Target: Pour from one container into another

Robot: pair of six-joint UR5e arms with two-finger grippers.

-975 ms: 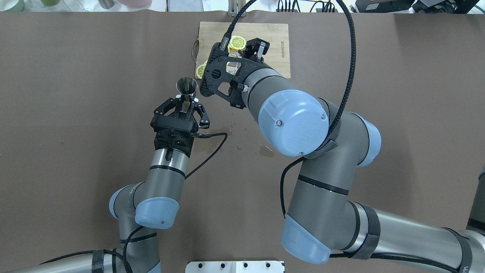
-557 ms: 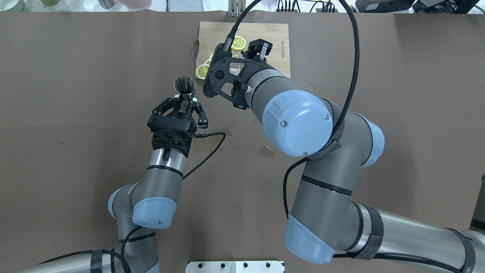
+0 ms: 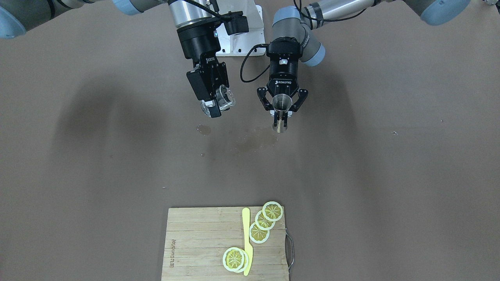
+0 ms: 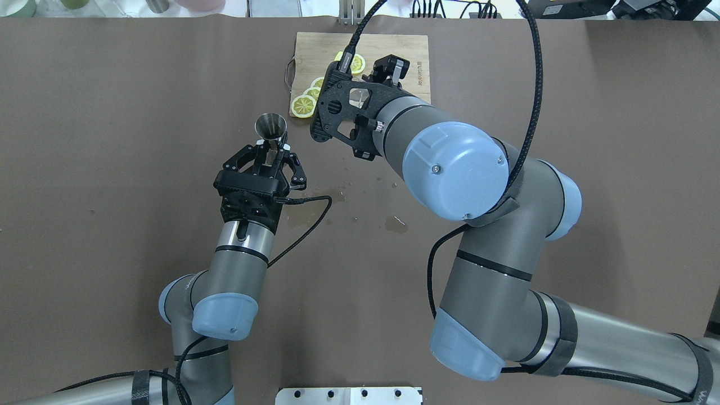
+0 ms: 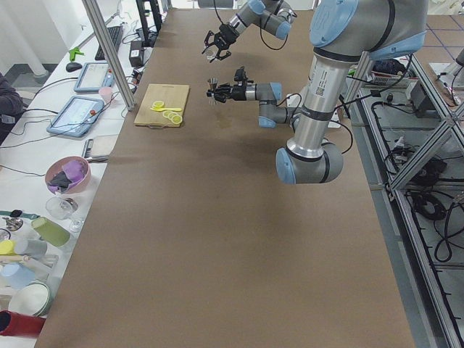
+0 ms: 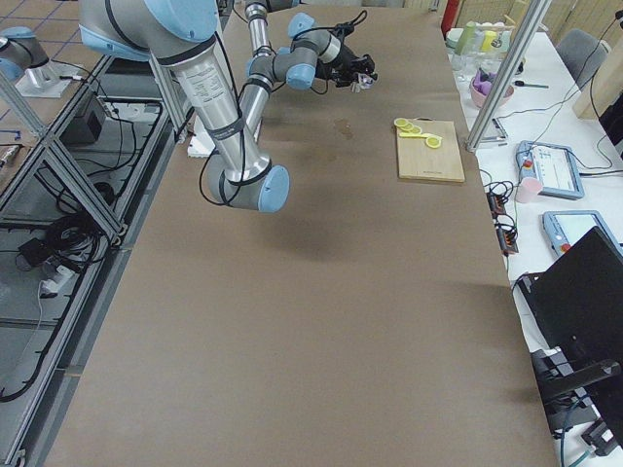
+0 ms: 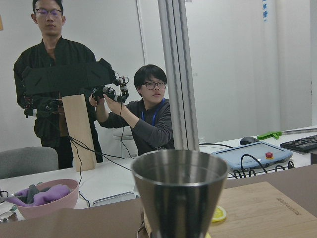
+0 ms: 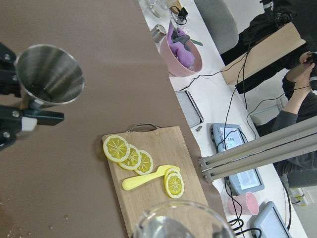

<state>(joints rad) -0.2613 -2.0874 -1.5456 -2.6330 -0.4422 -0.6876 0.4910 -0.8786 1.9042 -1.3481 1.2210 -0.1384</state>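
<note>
The matte brown table point(image 3: 390, 175) holds a bamboo board point(image 3: 195, 234) well ahead of both grippers. The left gripper point(image 3: 282, 115) pinches the waist of the shiny steel hourglass jigger point(image 3: 281, 102), which stands upright. The right gripper point(image 3: 215, 100) clamps the clear thick-based glass cup point(image 3: 225, 97), which leans, near the jigger but apart from it. The right wrist view looks inside the jigger's cone

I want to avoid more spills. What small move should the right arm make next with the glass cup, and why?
Probably shift the right end effector sideways until the glass cup has its rim over the open mouth of the jigger. The cup appears tilted but is apart from the jigger, which the left end effector holds upright, and a wet spot already lies on the table.
</note>
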